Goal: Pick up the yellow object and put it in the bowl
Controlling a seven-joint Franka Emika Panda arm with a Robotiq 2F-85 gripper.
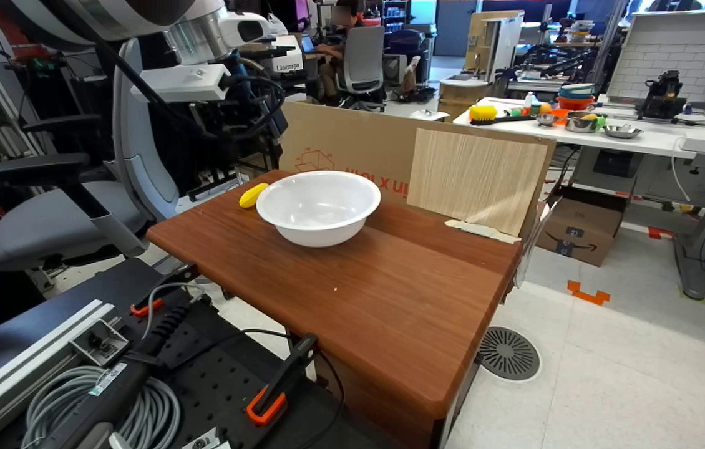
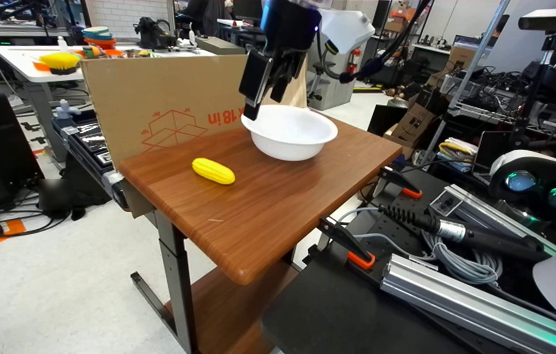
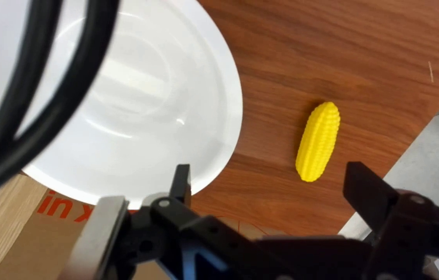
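Yellow corn [image 3: 317, 142] lies between the bowl [image 3: 188, 105] and an edge of the worktop [image 3: 320, 46]. Above hangs the tool [image 3: 272, 184], fingers [image 3: 366, 191] spread, height hard to judge.

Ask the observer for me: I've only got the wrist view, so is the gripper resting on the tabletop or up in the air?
Observer: Up in the air; in an exterior view the gripper hangs above the tabletop.
Operator: Is the yellow corn the only yellow thing around?
Observer: No, both exterior views show a yellow brush on a white table farther back.
Operator: Anything along the tabletop's edge, outside my picture?
Observer: Yes, two black clamps with orange grips sit at one edge, visible in both exterior views.
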